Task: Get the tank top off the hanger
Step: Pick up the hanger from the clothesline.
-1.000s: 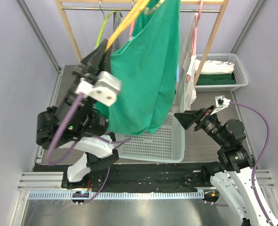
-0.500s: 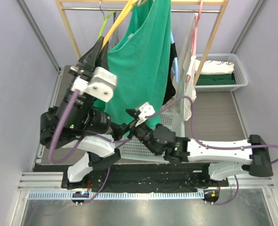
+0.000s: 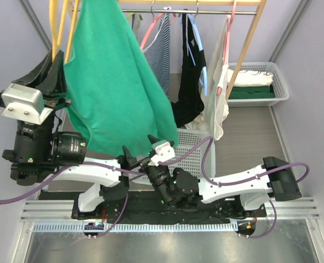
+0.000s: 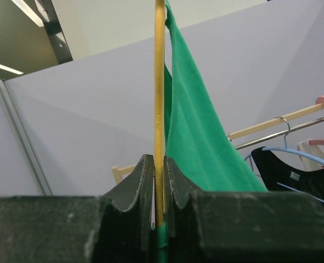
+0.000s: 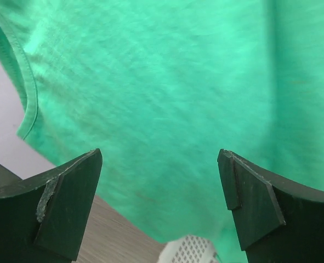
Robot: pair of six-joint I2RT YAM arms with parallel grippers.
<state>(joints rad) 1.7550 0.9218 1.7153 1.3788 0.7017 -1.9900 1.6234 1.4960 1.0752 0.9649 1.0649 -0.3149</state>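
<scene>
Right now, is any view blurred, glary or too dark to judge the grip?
Top view: sharp, glare on the metal strip at the near edge. Left wrist view: left pincer dark and soft up close, hanger clear in its grip. Right wrist view: evenly lit, tank top slightly soft, right pincer crisp-edged.

Grey-brown table (image 3: 249, 139): white perforated basket (image 3: 194, 153) at centre; second white basket (image 3: 281, 82) far right, holding folded white and green garments; wooden rack (image 3: 250, 46) legs standing on it.
</scene>
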